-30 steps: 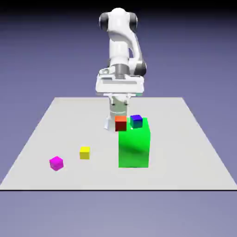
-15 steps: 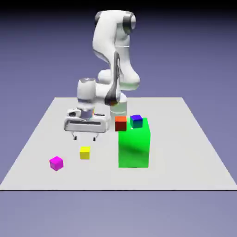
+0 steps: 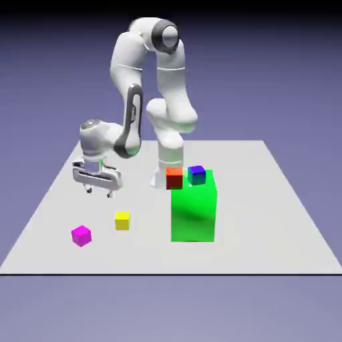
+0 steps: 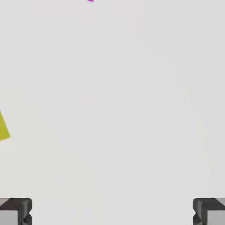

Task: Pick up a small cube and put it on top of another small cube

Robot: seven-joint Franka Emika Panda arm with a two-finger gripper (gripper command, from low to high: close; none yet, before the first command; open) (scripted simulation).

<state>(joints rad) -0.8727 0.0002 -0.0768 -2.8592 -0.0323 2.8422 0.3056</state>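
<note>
**Approach to the yellow cube: open pincer, not yet above the target**

Gripper (image 3: 98,190) wide open and empty, fingers pointing down, hanging above the table (image 3: 267,220) toward the exterior view's left. Nothing between the finger tips (image 4: 16,211) in the hand view, only bare table surface.

Small yellow cube (image 3: 121,220) resting on the table, nearer to the camera than the gripper and a little to the exterior view's right of it. In the hand view, seen only as a sliver at the left edge (image 4: 3,127), so clearly off the centre line. Small magenta cube (image 3: 81,235) near it, apart, on the exterior view's left; probably the base for stacking, though not certain. Big green block (image 3: 194,207) with a red cube (image 3: 174,178) and a blue cube (image 3: 196,175) well apart on the other side.

Best way for this step, as a judgement: first to bring the yellow cube to the middle between the two tips, and to line up the fingers with two flat faces. Only then to descend, keeping the pincer fully open. To close gently on the middle of the cube, without pushing it toward the magenta one.
</note>
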